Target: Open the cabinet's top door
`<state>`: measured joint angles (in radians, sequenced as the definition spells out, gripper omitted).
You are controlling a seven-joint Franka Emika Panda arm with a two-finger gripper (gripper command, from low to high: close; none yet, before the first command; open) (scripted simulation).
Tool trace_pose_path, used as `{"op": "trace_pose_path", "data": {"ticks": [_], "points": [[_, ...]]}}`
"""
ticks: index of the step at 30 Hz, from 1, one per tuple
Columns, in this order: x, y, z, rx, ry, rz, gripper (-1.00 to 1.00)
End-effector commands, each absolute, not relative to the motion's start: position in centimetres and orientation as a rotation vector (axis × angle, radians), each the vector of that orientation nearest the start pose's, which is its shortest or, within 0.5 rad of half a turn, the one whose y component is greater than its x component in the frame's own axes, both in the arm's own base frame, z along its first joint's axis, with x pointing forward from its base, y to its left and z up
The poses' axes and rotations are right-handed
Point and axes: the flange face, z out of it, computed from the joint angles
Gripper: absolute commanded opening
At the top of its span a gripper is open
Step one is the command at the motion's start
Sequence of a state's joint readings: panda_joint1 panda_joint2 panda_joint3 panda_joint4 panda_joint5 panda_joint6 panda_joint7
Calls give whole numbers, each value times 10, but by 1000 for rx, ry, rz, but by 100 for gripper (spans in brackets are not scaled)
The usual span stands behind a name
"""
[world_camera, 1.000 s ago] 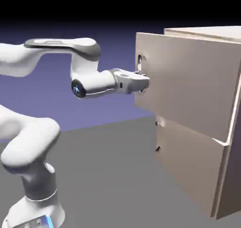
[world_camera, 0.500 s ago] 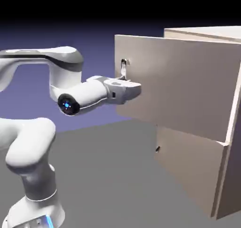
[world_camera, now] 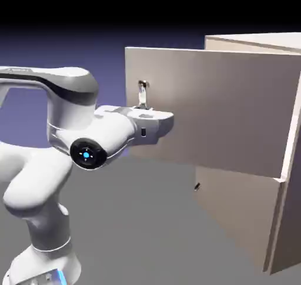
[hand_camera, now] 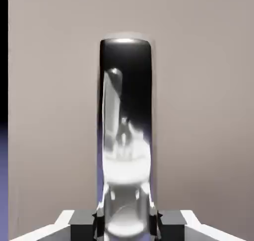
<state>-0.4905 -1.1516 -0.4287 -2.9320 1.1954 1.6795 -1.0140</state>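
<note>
Chrome handle [hand_camera: 125, 120], slick-looking, clamped between the fingers of the nearly closed claw [hand_camera: 127, 225]; best gripped there, mid-bar. Top door [world_camera: 229, 110] just beyond the claw, swung well out from the cabinet [world_camera: 247, 40]; probably light, hinge-bound, needing a curved pull.

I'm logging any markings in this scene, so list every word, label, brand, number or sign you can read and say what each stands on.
No readable text anywhere: none on the top door, the lower door or the chrome handle.
The arm's round joint cap has small marks around a blue light, too small to read.
</note>
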Motion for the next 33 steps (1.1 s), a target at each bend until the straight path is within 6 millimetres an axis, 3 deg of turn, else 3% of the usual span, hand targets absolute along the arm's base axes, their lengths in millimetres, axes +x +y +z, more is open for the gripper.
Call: {"op": "trace_pose_path", "data": {"ticks": [1,10,18,33], "points": [[198,-130,498,-1687,-97,-1124,-100],[182,-215,498,-1633,-274,-961,-100],[183,-287,498,-1579,-414,-824,-100],[199,-368,498,-1507,-568,-664,-100]]}}
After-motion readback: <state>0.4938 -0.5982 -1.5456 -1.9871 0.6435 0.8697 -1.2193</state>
